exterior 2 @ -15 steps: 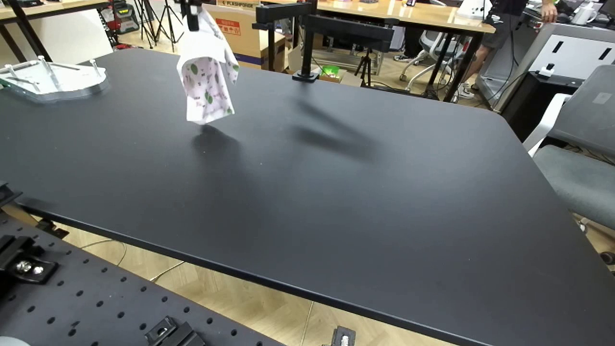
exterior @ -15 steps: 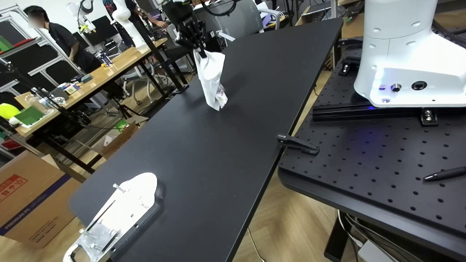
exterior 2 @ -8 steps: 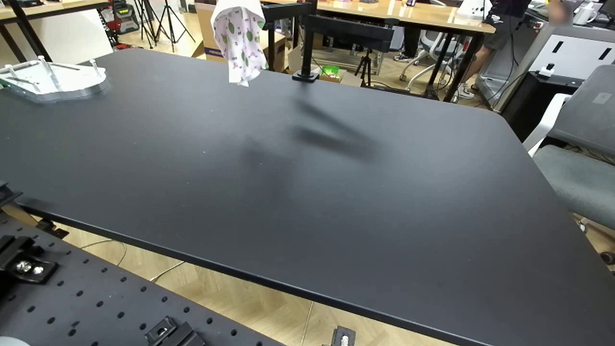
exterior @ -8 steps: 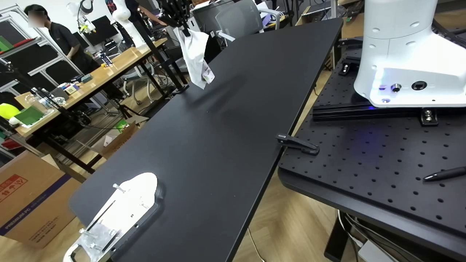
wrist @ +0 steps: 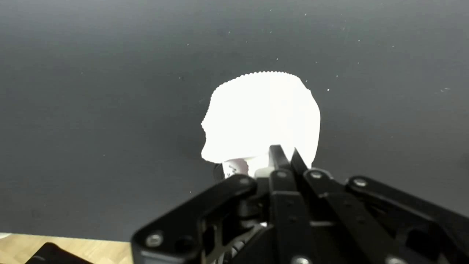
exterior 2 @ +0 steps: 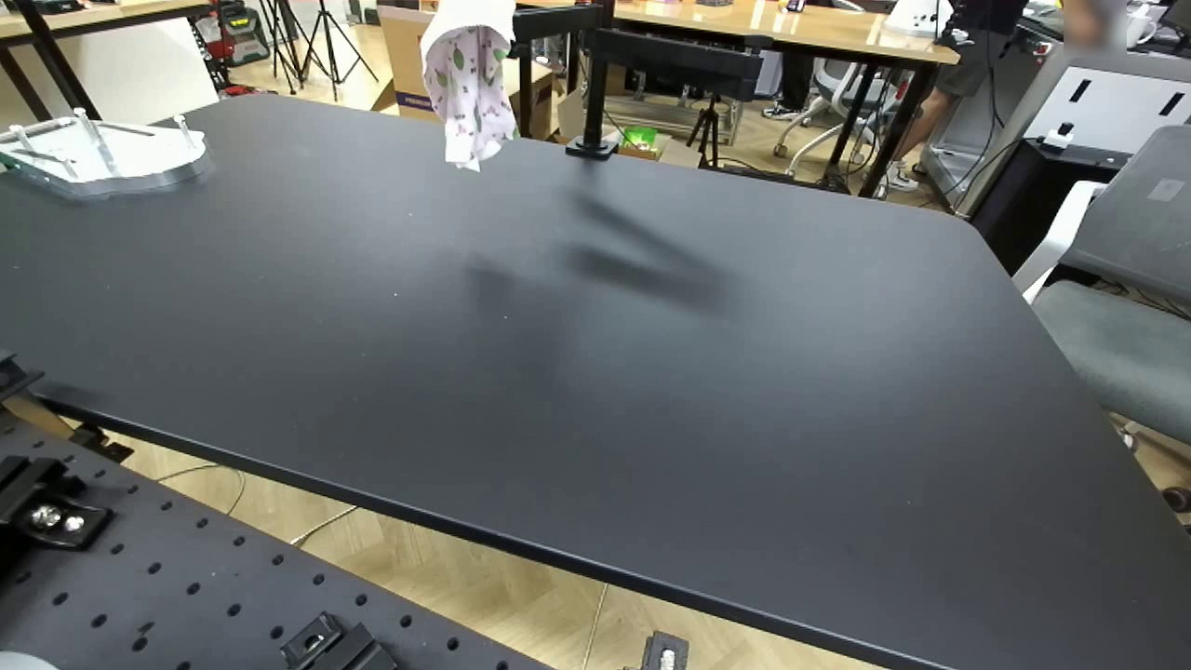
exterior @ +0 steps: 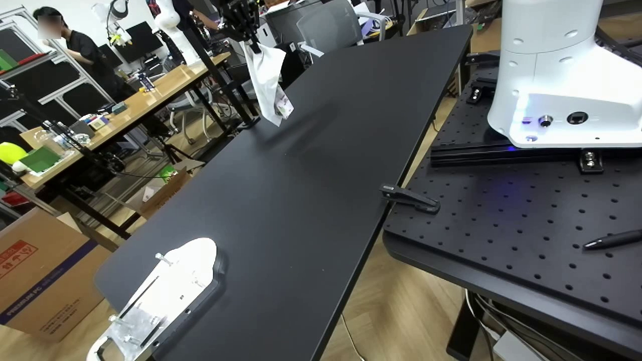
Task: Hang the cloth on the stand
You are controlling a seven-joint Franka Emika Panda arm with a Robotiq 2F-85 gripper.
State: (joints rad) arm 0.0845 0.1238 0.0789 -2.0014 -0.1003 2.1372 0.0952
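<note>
1. Looks like the carry step: gripper (wrist: 285, 151) is clamped on the cloth (exterior 2: 470, 98), dangling above the table (exterior 2: 651, 372).
2. I'm guessing the black stand (exterior 2: 619, 58) near it is the target; can't tell if they touch.
3. Next: drape it over, then let go.

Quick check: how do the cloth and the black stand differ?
Look: the cloth is white with a printed side; the stand is plain black.
Form: the cloth droops in folds; the stand has a straight post.
Support: the cloth hangs from the gripper; the stand rises at the edge of the table.
Both run past the top of an exterior view.
</note>
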